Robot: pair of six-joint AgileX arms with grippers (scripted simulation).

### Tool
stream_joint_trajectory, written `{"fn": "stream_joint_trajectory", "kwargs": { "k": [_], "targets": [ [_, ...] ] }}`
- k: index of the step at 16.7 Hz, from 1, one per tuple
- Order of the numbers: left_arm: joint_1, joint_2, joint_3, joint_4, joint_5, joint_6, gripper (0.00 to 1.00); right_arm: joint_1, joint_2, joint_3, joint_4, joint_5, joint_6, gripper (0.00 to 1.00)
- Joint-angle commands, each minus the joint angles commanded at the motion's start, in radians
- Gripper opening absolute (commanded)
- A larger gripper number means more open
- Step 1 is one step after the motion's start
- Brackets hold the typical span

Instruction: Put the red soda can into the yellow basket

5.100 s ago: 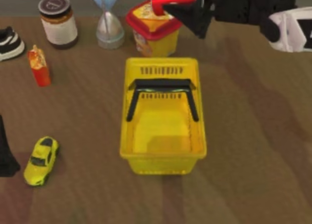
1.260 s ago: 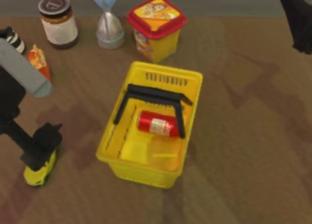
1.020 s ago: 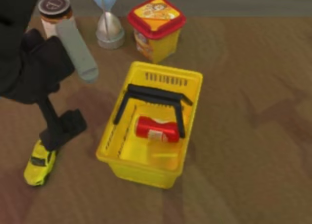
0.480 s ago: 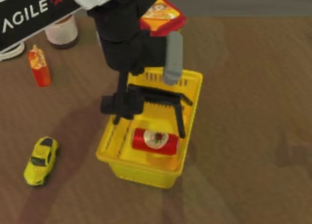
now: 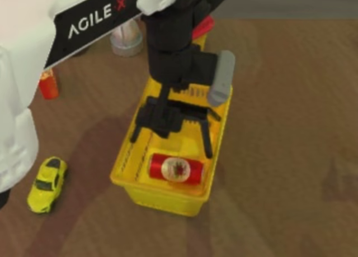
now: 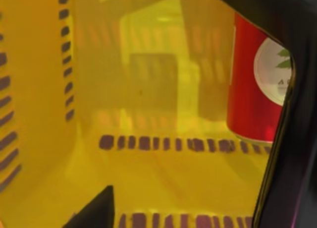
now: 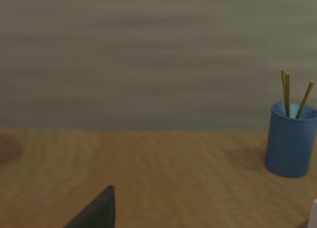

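Note:
The red soda can [image 5: 176, 169] lies on its side inside the yellow basket [image 5: 126, 162], near the basket's front end, with its white label patch up. My left gripper [image 5: 160, 118] hangs open over the basket's back half, right at the black folding handle [image 5: 208, 135], holding nothing. In the left wrist view the can [image 6: 252, 89] lies past the handle bar [image 6: 290, 153], and one dark fingertip [image 6: 94, 213] shows above the basket floor. My right arm is out of the top view; its wrist view shows one fingertip [image 7: 96, 210] over bare table, nothing held.
A yellow toy car [image 5: 46, 184] sits at the front left and a red-orange carton [image 5: 48, 84] at the left. An hourglass [image 5: 126, 42] and a red-lidded tub [image 5: 202, 27] stand behind the basket, partly hidden by my left arm. A blue cup with sticks [image 7: 290, 141] stands near my right gripper.
My right gripper let the can go into the basket and withdrew. The basket has turned slightly. My left arm swung in from the left over the handle, and the can rolled toward the front.

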Motion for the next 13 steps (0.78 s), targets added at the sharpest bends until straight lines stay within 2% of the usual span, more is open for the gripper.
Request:
{"fn": "stream_joint_trajectory", "kwargs": {
  "k": [13],
  "targets": [
    [0.001,-0.004,-0.085,0.081,0.0,0.001,1.0,0.0,0.0,0.0,0.0,0.0,0.0,1.0]
  ]
}}
